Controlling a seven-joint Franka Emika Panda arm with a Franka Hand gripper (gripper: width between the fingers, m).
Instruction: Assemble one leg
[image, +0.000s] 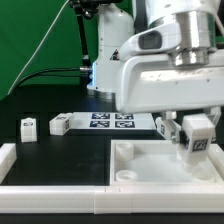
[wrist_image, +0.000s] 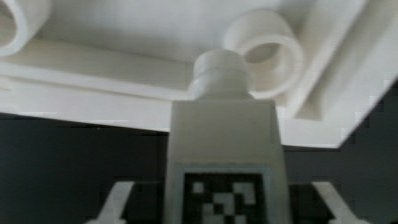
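Observation:
My gripper (image: 198, 134) is shut on the leg (image: 197, 145), a stubby white block with a black-and-white tag, and holds it upright over the near right corner of the white tray-like tabletop (image: 140, 152). In the wrist view the leg (wrist_image: 222, 130) fills the middle, tag near the bottom edge, between my gripper (wrist_image: 224, 192) fingers. Its round peg (wrist_image: 217, 70) points at the tabletop (wrist_image: 107, 60). The peg sits just beside the raised ring of a corner hole (wrist_image: 267, 28), not in it.
Two loose legs (image: 28, 127) (image: 60, 125) stand on the black table at the exterior view's left. The marker board (image: 110, 121) lies behind the tabletop. White rails (image: 8, 155) (image: 60, 187) border the left and front. The arm's base (image: 110, 50) stands at the back.

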